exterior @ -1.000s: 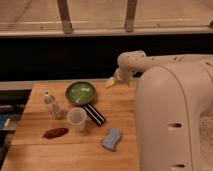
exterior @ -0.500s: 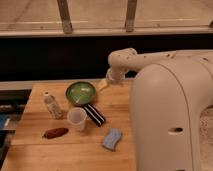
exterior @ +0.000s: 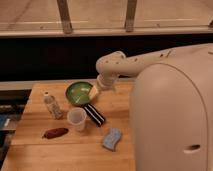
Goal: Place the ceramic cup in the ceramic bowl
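Warm, rather dim light falls from above onto the wooden table (exterior: 120,107), which glows orange-brown. The green bowl (exterior: 77,93) has a soft sheen inside. The gripper (exterior: 95,92), hanging at the bowl's right rim, catches pale light. A short, faint shadow lies beside the cup (exterior: 76,119). The band behind the table is nearly black.

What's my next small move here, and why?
Probably bring the gripper nearer the camera, above the small off-white ceramic cup: it hangs by the glossy green ceramic bowl's right rim, jaws open, and the cup stands ungrasped.
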Robot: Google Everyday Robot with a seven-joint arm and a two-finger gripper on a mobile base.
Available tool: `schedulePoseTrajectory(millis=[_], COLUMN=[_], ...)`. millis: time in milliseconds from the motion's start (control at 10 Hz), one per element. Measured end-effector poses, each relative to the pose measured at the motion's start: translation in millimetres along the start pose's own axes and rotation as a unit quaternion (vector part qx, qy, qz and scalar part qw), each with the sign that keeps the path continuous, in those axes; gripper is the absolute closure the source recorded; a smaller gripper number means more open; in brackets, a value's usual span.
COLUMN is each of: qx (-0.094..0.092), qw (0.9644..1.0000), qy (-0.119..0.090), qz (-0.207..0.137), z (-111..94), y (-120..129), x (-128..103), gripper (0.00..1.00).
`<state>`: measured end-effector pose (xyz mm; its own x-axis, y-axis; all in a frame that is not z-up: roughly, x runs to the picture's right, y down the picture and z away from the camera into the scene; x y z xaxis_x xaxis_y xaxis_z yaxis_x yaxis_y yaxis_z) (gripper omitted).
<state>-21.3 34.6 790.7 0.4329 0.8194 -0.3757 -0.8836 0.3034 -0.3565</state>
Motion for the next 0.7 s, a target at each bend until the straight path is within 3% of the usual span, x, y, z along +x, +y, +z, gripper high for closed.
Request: schedulePoseTrajectory(millis=[200,700], qx=[-0.010,-0.005], qw=[0.9998,0.9994], qy=[-0.005,-0.001], qz=[-0.019,-0.033], z=[-3.7,-1.3], y=[22.7,28.8], x=[7.2,8.9], gripper=[0.20,0.20])
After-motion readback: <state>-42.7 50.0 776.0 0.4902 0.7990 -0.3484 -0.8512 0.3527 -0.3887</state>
